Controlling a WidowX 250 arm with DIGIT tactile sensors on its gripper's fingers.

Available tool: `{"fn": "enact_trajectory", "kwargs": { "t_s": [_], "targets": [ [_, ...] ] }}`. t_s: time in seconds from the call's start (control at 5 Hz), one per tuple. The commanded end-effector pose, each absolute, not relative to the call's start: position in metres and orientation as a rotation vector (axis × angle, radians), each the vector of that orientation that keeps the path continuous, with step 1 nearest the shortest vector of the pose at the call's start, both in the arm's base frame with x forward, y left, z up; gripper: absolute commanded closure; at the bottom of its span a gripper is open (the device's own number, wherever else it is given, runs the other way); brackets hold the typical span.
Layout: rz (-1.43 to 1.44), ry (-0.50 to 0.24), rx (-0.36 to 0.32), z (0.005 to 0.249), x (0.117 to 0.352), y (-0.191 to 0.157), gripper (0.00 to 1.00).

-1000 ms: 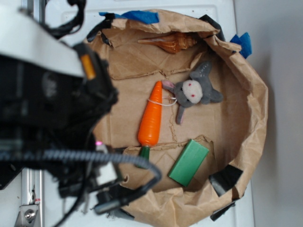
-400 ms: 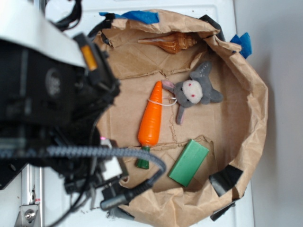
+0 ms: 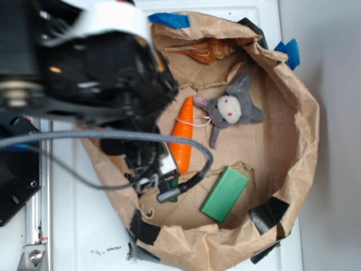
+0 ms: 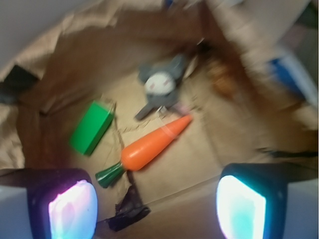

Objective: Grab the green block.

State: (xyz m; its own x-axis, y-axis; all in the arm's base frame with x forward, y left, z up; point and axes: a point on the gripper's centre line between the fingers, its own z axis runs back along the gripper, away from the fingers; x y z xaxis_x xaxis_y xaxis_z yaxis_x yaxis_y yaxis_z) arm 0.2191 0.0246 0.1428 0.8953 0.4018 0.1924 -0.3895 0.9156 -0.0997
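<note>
My gripper [image 4: 157,209] hangs wide open and empty, since I have yet to reach the smooth, flat green block [image 4: 91,127] lying at the front on the creased brown paper [image 4: 209,144], clear of the glossy orange carrot [image 4: 152,143] and the fuzzy grey plush [image 4: 160,84].

White desk [image 3: 84,226] bearing a crumpled brown paper sheet [image 3: 293,135] with upturned edges, apparently taped at its rim; dark specks [image 3: 104,250] lie nearby.
</note>
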Motion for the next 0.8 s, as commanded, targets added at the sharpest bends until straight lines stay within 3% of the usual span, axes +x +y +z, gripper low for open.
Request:
{"fn": "enact_trajectory", "kwargs": {
  "t_s": [0.0, 0.2, 0.6],
  "targets": [
    [0.446, -0.173, -0.08, 0.098, 0.253, 0.026, 0.0],
    [0.519, -0.21, -0.042, 0.095, 0.276, 0.007, 0.0],
    [0.692, -0.219, -0.054, 0.092, 0.297, -0.02, 0.0]
  ]
}}
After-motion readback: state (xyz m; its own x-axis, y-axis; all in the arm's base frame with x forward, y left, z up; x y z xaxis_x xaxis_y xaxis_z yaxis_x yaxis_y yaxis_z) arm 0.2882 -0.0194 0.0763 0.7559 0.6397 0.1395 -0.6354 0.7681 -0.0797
